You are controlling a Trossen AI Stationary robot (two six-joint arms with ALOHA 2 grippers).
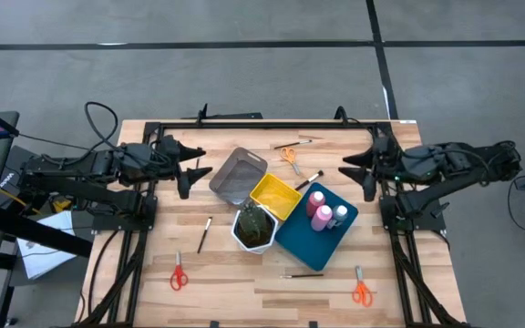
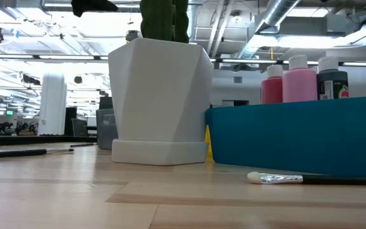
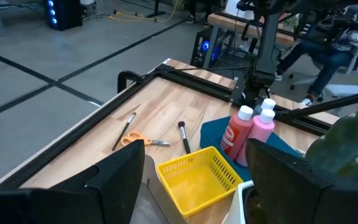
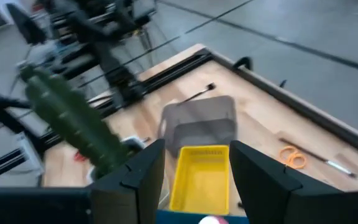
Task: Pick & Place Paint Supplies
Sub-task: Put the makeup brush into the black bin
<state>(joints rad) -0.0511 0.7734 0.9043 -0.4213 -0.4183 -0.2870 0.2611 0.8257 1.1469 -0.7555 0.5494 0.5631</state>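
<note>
I am watching both arms hanging above the far half of the table, well apart from each other. The left gripper (image 1: 192, 164) is holding its fingers spread with nothing between them, poised just beside the grey tray (image 1: 237, 175). The right gripper (image 1: 357, 170) is likewise gaping and empty, hovering near the far corner of the blue tray (image 1: 310, 241). Two pink bottles (image 1: 319, 210) and a small grey white-capped bottle (image 1: 340, 215) are standing upright together inside that blue tray. The yellow tray (image 1: 273, 196) is sitting between the grey and blue trays, touching the white hexagonal pot (image 1: 253, 228) holding a green cactus. Loose supplies are lying on the bare wood: orange-handled scissors (image 1: 291, 159) and a brush (image 1: 308, 179) near the far edge, another brush (image 1: 204, 233) left of the pot, red-handled scissors (image 1: 179, 274) toward the near left, a thin brush (image 1: 303, 275) in front of the blue tray, and a second orange-handled pair (image 1: 362, 288) near the right.
</note>
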